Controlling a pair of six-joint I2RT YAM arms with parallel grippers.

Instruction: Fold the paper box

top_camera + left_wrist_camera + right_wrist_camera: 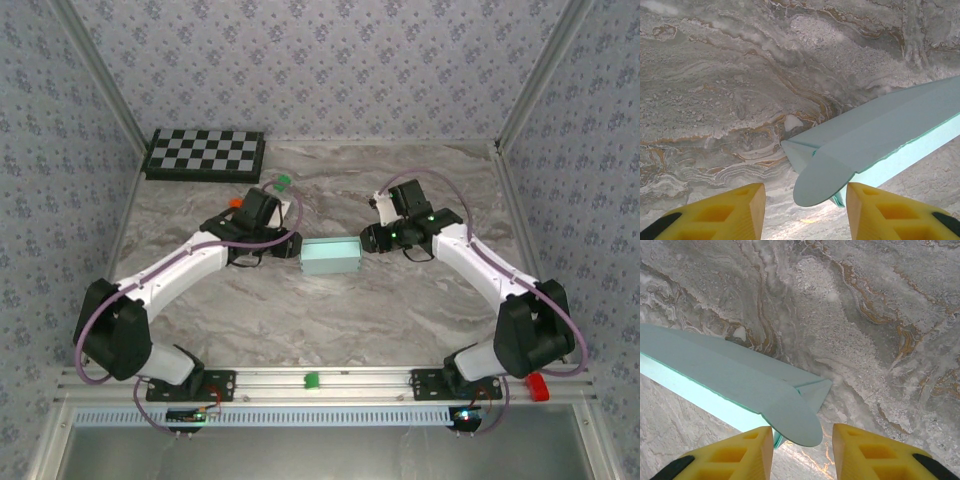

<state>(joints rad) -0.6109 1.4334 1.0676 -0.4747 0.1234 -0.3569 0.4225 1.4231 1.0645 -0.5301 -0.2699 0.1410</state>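
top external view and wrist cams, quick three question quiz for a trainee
1. True or false: the pale aqua-blue card paper box lies between the left gripper and the right gripper.
2. Between the left gripper's yellow plastic fingers lies: A. a rounded box flap B. a green block C. a red cable
3. Fill in: the black-and-white checkerboard sits at the marbled table's far ____ corner.
Key: 1 true; 2 A; 3 left.
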